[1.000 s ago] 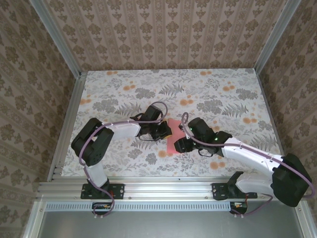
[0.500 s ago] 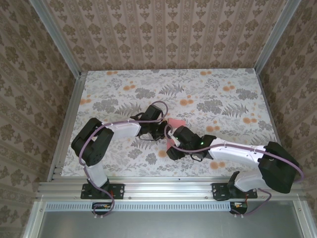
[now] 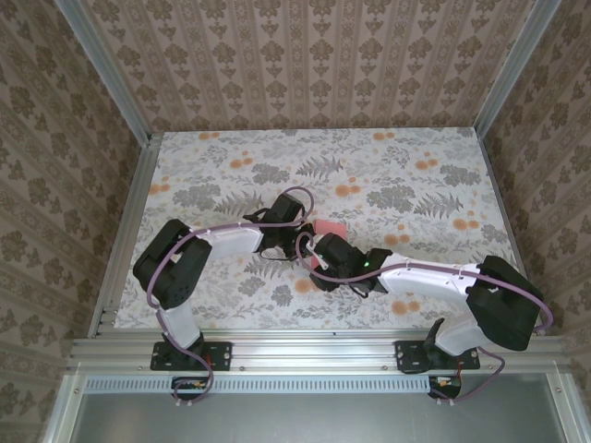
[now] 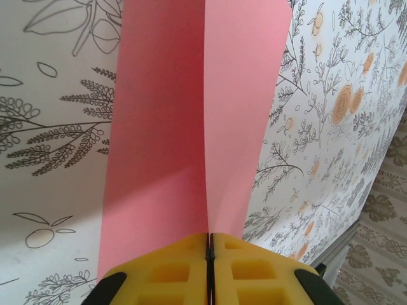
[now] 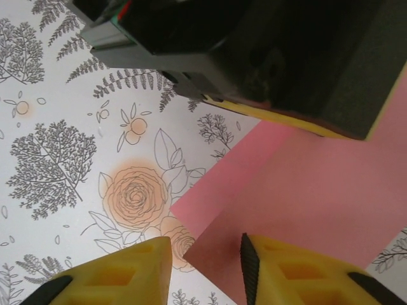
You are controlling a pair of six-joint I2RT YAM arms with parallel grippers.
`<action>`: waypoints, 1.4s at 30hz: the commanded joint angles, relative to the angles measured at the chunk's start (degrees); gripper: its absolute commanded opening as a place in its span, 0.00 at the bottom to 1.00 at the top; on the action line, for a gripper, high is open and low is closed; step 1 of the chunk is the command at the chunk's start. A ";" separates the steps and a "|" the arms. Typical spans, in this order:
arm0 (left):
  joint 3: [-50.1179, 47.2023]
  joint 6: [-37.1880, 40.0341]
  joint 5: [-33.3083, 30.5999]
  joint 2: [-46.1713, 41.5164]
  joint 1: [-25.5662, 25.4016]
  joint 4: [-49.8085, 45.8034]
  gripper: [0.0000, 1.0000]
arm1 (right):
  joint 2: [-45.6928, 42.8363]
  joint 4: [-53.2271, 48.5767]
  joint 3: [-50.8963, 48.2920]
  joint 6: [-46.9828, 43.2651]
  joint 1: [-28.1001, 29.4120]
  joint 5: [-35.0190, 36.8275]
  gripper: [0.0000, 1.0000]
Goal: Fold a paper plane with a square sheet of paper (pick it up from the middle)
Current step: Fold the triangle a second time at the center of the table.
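Left gripper [image 4: 208, 254] clamps the pink paper sheet [image 4: 159, 127] at its crease; right gripper [image 5: 205, 248] gapes, sheet corner between its fingertips.

Nothing legible anywhere: no text, label, brand mark, number or sign. Across the bench [image 3: 416, 185], printed ferns and orange flowers, without lettering.

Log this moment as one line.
left gripper: shut on pink sheet at crease | right gripper: open, by sheet corner | stage: folding unfinished
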 commanded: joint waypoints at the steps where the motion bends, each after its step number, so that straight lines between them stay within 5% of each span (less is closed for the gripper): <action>1: 1.33 -0.31 0.92 -0.30 -0.18 -1.17 0.10 | 0.35 -0.87 1.32 -0.68 0.40 2.53 0.32; 12: 1.52 0.31 0.40 -1.01 -0.09 -2.13 0.12 | -0.23 -0.88 1.45 0.38 0.12 2.54 0.07; 19: 1.76 1.06 -0.35 -1.68 0.00 -3.56 0.16 | -1.81 0.98 -0.30 2.22 -0.99 -0.65 0.02; 29: -1.65 1.77 -7.74 -9.25 1.60 -7.56 0.59 | -5.20 6.89 -4.23 7.36 -5.93 -10.61 0.00; 42: -6.85 3.61 -20.03 -21.51 3.35 -16.45 0.55 | -6.76 18.67 -5.76 23.49 -9.62 -22.19 0.00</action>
